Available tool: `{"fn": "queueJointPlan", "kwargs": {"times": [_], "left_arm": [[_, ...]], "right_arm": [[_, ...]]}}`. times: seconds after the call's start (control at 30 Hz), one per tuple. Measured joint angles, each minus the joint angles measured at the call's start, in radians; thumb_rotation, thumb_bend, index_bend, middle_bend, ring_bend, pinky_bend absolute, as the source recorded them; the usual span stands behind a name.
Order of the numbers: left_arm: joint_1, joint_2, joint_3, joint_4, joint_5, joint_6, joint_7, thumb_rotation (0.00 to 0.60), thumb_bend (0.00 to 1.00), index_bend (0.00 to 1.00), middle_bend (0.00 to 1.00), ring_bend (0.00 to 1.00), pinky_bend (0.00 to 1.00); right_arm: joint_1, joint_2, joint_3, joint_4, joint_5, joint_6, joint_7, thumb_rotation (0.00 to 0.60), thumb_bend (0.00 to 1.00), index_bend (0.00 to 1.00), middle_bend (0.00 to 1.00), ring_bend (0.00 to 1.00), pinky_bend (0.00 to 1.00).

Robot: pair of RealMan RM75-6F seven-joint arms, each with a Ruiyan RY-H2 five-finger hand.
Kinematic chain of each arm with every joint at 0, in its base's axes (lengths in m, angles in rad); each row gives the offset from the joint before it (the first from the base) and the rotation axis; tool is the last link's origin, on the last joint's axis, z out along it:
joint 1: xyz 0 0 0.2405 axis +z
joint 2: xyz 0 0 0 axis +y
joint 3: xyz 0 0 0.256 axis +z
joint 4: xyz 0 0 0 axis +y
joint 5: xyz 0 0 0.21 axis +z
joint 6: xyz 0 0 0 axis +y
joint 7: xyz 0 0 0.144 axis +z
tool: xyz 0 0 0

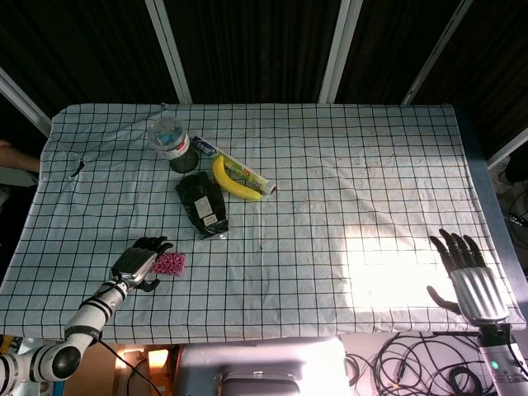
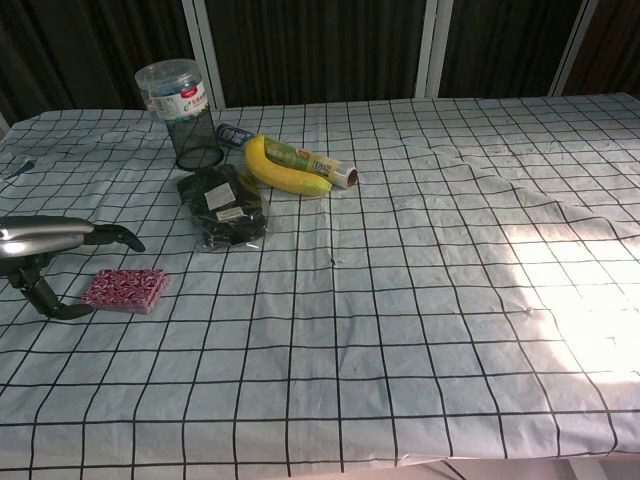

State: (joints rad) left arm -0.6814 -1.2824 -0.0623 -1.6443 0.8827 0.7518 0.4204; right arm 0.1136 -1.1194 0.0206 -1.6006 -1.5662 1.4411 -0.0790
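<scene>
Hovering low over the checked cloth of the surface (image 1: 330, 165), the left hand (image 1: 139, 264) has its fingers spread around a small pink pack (image 1: 169, 263) without gripping it. In the chest view the fingers (image 2: 115, 238) reach above and just behind the pink pack (image 2: 126, 289) while the thumb curls down at its left end; whether any fingertip touches it cannot be told.

Beyond the pink pack, farther from the robot, lies a black pouch (image 1: 202, 205) flat on the cloth. Past the pouch, a banana (image 1: 233, 182) lies touching a tube (image 1: 239, 167) that runs alongside it. To the left of the tube stands a dark mesh cup (image 2: 197, 141) with a clear plastic jar (image 2: 175, 88) sitting in its top.

Well apart from the pink pack, at the cloth's near right corner, the right hand (image 1: 470, 276) hovers palm down with its fingers straight, apart and holding nothing.
</scene>
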Motion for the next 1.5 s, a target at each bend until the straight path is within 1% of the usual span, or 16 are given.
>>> {"fn": "queueJointPlan", "kwargs": {"times": [0.27, 0.5, 0.63, 0.97, 1.17, 1.5], "left_arm": [[-0.035, -0.032, 0.015, 0.032, -0.035, 0.002, 0.009, 0.6, 0.35, 0.14, 0.0, 0.0, 0.0], [-0.054, -0.047, 0.029, 0.059, -0.076, 0.003, 0.012, 0.6, 0.35, 0.18, 0.0, 0.0, 0.0], [-0.065, -0.054, 0.037, 0.081, -0.092, -0.008, 0.001, 0.6, 0.35, 0.22, 0.0, 0.0, 0.0], [-0.072, -0.062, 0.047, 0.105, -0.078, -0.005, -0.029, 0.6, 0.35, 0.3, 0.01, 0.0, 0.0], [-0.074, -0.07, 0.053, 0.118, -0.076, 0.0, -0.038, 0.6, 0.35, 0.34, 0.02, 0.0, 0.0], [-0.064, -0.052, 0.054, 0.098, -0.044, 0.03, -0.061, 0.6, 0.35, 0.39, 0.03, 0.0, 0.0]], "right_arm": [[-0.003, 0.002, -0.003, 0.0, -0.005, 0.004, 0.0, 0.6, 0.2, 0.0, 0.0, 0.0, 0.0], [-0.006, 0.005, -0.004, 0.002, -0.009, 0.01, 0.009, 0.6, 0.2, 0.0, 0.0, 0.0, 0.0], [-0.008, 0.005, -0.004, 0.002, -0.01, 0.014, 0.009, 0.6, 0.2, 0.0, 0.0, 0.0, 0.0], [-0.012, 0.005, -0.004, 0.002, -0.007, 0.017, 0.007, 0.6, 0.2, 0.0, 0.0, 0.0, 0.0], [-0.014, 0.008, -0.003, 0.002, -0.007, 0.022, 0.012, 0.6, 0.2, 0.0, 0.0, 0.0, 0.0], [-0.015, 0.008, -0.002, 0.003, -0.007, 0.023, 0.014, 0.6, 0.2, 0.0, 0.0, 0.0, 0.0]]}}
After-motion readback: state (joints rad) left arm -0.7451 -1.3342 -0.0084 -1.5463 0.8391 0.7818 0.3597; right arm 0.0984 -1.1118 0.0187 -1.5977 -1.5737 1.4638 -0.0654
